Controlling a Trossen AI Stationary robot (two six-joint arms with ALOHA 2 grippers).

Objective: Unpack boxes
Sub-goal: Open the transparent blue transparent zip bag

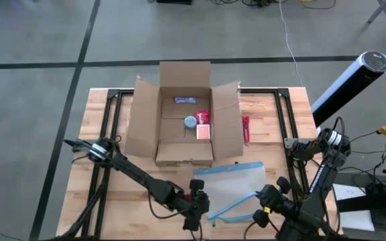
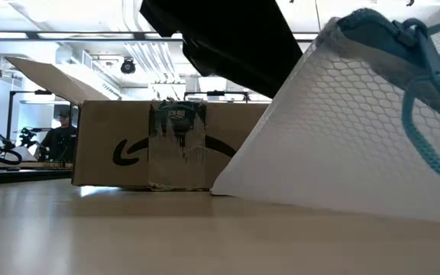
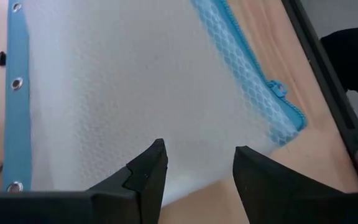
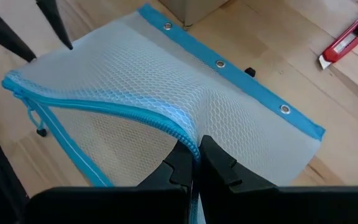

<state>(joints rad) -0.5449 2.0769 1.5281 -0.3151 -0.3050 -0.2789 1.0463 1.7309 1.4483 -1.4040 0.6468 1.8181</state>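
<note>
The brown cardboard box stands open at the table's far middle with its flaps spread; small items lie inside. In the low view its taped side faces me. In front of it lies a clear mesh pouch with blue edges. Its eyelet edge rests on the table and its zipper edge is raised. My right gripper is shut on that zipper edge. My left gripper stands open over the pouch's short end near the table's front edge; whether it touches the mesh, I cannot tell. My right gripper pinches the pouch's blue zipper edge, about midway along it, between its two fingers. The fingers lie across the zipper. The zipper edge is lifted off the table and the pouch slopes down to its far edge, which lies on the wood.
A small red tool lies right of the box. Inside the box are a blue packet, a round pale-blue thing and red and pink items. Black frame rails run along both table sides.
</note>
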